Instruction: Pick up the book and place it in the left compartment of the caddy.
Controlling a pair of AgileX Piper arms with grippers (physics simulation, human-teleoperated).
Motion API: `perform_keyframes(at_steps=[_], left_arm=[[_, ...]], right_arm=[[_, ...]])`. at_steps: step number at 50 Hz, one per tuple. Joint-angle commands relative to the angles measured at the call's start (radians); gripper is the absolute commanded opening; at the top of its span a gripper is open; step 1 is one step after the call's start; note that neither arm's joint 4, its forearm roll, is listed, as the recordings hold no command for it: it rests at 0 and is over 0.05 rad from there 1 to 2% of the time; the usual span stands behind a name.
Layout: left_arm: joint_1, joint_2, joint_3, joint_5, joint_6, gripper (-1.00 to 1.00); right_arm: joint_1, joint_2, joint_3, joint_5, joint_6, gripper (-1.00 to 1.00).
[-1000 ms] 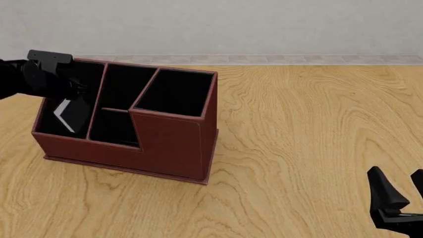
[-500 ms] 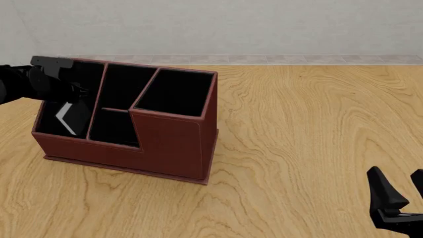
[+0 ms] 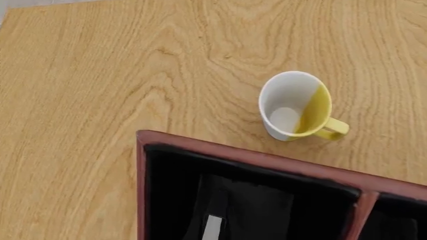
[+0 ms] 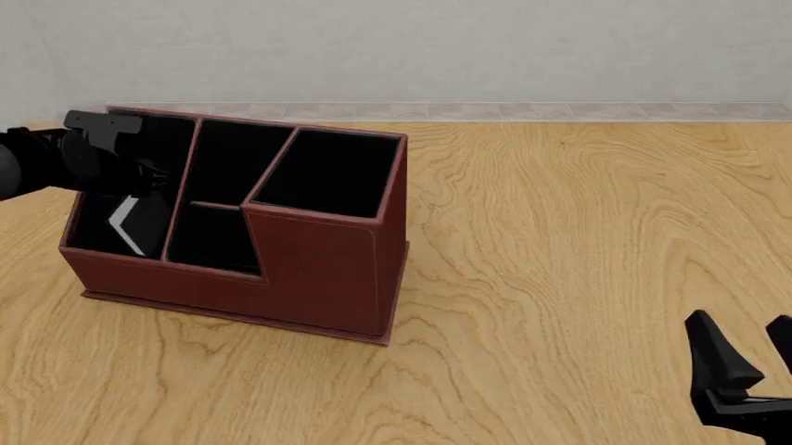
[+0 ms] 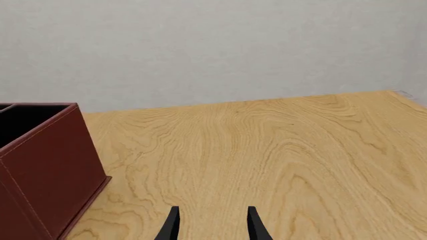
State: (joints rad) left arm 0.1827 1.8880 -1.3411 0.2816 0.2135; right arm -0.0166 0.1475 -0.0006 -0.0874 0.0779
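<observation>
Small black white-edged book [image 4: 124, 222] sits in reddish-brown caddy [image 4: 315, 269] left compartment [image 4: 130, 199]; my left claw [image 4: 139, 176]: grip state untellable. Next: withdraw clear.

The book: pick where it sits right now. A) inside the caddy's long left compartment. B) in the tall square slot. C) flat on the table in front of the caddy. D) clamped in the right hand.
A: the front view shows the book's white page edges inside the left compartment of the caddy, while the right hand is open and empty, apart from it.
</observation>
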Motion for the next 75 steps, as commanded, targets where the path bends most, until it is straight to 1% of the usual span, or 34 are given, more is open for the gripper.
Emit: perform_keyframes(at_steps=[1, 15, 16, 46, 59, 75], left_arm=[[0.006, 0.004, -0.013, -0.005, 0.017, -1.0], [0.014, 0.005, -0.012, -0.001, 0.018, -1.0], [0.016, 0.006, -0.014, 0.0, 0.016, 1.0], [0.005, -0.004, -0.01, -0.001, 0.022, 1.0], [-0.003, -0.043, -0.002, 0.013, 0.025, 1.0], [-0.006, -0.058, -0.006, 0.022, 0.021, 1.0]], right_arm=[[0.002, 0.005, 0.0, -0.004, 0.002, 1.0], [0.002, 0.0, 0.0, -0.001, 0.0, 1.0], [0.002, 0.001, 0.0, -0.002, 0.0, 1.0], [0.004, 0.007, 0.0, -0.006, -0.001, 1.0], [0.005, 0.003, 0.0, -0.005, 0.0, 1.0], [0.005, 0.005, -0.001, -0.008, 0.0, 1.0]])
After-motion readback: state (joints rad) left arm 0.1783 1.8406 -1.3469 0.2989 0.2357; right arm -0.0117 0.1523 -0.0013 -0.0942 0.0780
